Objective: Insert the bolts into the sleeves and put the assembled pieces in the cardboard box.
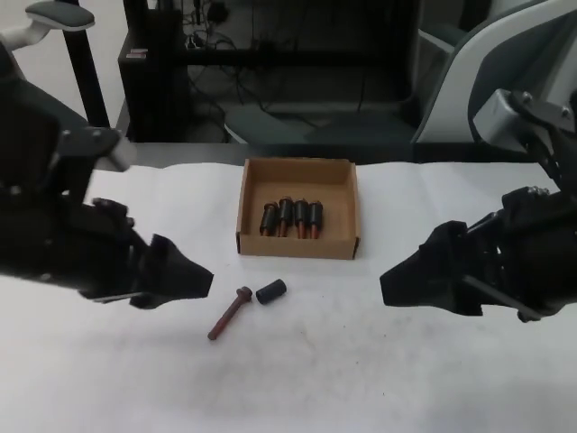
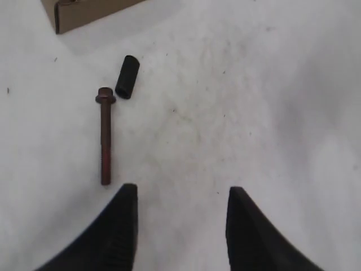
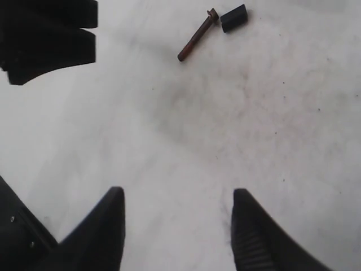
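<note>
On a white-covered tabletop point(image 1: 361, 379), one loose bolt point(image 1: 230, 313) and one short black sleeve point(image 1: 270, 291) lie just in front of an open cardboard box point(image 1: 297, 244), which already holds four assembled pieces point(image 1: 293, 217) side by side. The bolt's head is just beside the sleeve, almost touching it. Its shaft runs diagonally away from the box, toward the side where the left claw point(image 2: 182, 189) hovers near it, fingers spread and empty. Seen from that wrist, the bolt lies ahead, its long axis pointing back at one finger rather than at the gap. The right claw point(image 3: 177, 191), also spread and empty, is well apart from both parts. The left claw looks better placed for the bolt, after a small sideways shift.
</note>
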Tool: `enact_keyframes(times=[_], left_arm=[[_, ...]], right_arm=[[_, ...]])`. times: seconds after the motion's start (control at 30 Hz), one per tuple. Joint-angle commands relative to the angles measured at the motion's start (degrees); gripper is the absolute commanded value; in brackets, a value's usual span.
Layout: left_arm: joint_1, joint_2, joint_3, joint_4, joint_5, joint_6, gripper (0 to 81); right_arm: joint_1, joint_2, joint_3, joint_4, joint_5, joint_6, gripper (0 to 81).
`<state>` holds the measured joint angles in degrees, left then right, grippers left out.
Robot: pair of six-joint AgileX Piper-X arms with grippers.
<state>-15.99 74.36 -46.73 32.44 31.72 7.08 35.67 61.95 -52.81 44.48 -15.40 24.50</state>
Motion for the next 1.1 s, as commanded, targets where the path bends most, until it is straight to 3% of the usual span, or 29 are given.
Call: enact_keyframes(times=[0.0, 0.3, 0.43, 0.7, 1.07], left_arm=[[-0.2, 4.5, -4.7, 0.5, -2.2, 4.4, 49.7], [-0.2, 18.2, -21.1, 15.2, -5.1, 13.5, 49.7], [-2.6, 22.9, -25.7, 23.7, -8.6, 18.6, 49.7], [-9.5, 27.5, -27.1, 20.5, -15.9, 17.9, 49.7], [-9.3, 31.0, -27.1, 18.5, -16.9, 14.7, 49.7]], right_arm=[[0.1, -0.6, 0.0, -0.9, -0.4, 0.1, 56.8], [0.1, -0.6, 0.0, -0.9, -2.1, -1.0, 56.8], [0.1, -0.6, 0.0, -1.1, -2.1, -2.8, 56.8], [0.1, -0.6, 0.0, -1.0, -2.1, -3.1, 56.8], [0.0, -0.6, 0.0, -1.0, -3.4, -5.4, 56.8]])
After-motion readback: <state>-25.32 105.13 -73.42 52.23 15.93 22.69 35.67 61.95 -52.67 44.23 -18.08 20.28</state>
